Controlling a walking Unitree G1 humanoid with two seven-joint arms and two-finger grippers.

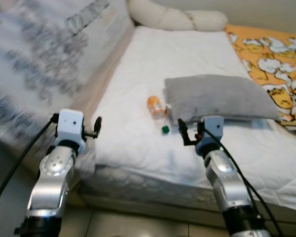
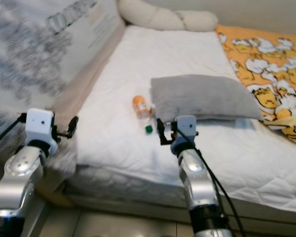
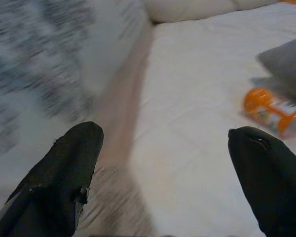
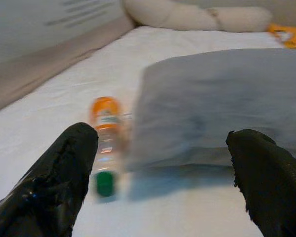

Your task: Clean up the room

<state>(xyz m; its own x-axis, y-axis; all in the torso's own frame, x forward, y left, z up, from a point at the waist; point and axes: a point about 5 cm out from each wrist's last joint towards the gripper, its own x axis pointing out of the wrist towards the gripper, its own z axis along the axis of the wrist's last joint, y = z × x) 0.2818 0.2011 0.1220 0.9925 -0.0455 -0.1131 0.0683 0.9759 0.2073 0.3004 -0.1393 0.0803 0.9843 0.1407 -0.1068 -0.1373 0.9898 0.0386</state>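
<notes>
Both of your grippers are up in front of you, one on each side of the bed's near edge. Your left gripper hangs over the bed's left corner, beside the printed cover, and its two fingers are spread wide with nothing between them. Your right gripper sits over the white mattress, just short of the pillow, fingers also wide apart and empty.

Count with me: one bottle, green-capped with an orange label and a clear body, lying on its side on the sheet, touching or nearly touching the left edge of the one grey pillow. The small green cap is at the bottle's near end. Your right gripper is near the bottle, slightly right of it.

Farther back, one long cream bolster lies across the head of the bed, and one orange cartoon blanket covers the right side.
</notes>
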